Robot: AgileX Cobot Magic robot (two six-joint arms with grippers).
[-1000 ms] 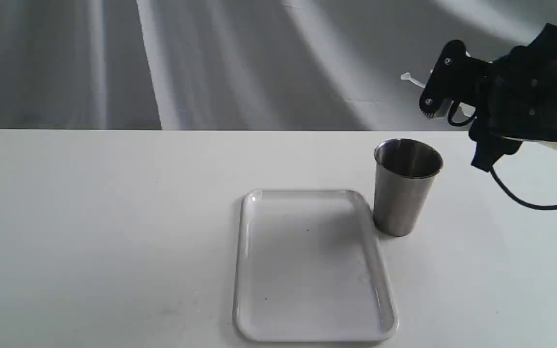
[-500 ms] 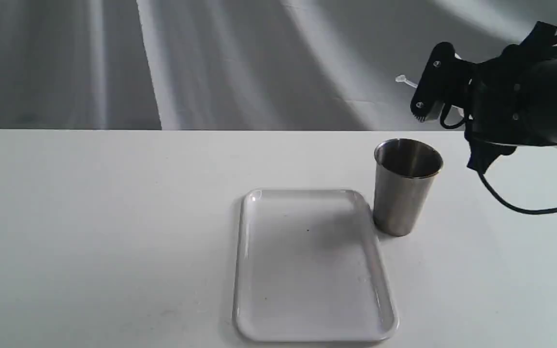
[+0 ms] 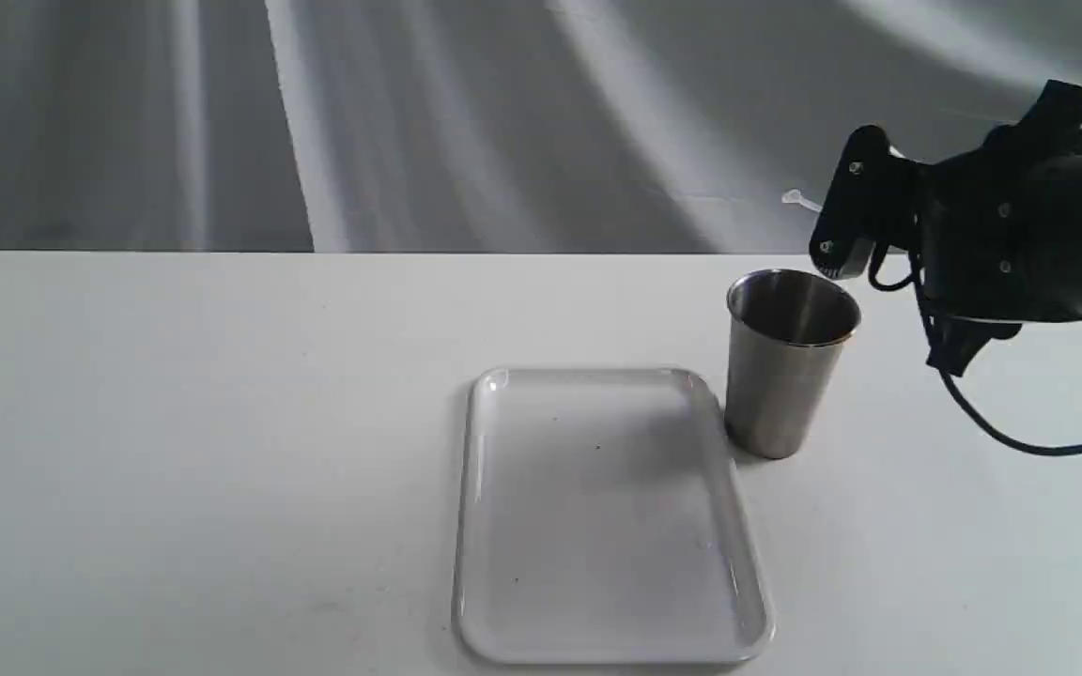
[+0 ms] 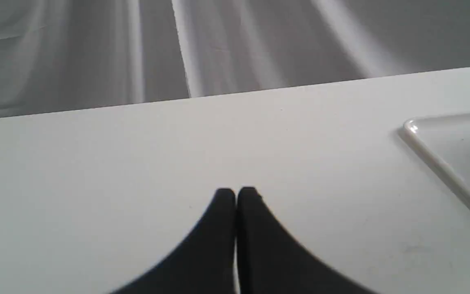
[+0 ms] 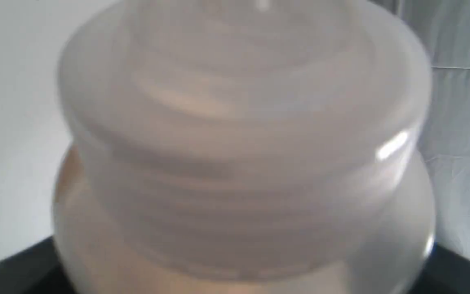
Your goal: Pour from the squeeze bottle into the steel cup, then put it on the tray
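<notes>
Presently, the white table [image 3: 175,422] bears the tray [image 3: 468,507], which lies flat near the middle. The right gripper [image 3: 856,225] hangs above the table at the right of the exterior view. Its fingers are clamped on the squeeze bottle [image 5: 243,163], held clear of the surface and tipped sideways, with amber liquid showing through its wall. The steel cup [image 3: 785,376] stands upright just beside the tray's far right corner, below the gripper's fingertips. The left gripper [image 4: 236,194] is fully closed on nothing, well above the table off to the left of the tray.
</notes>
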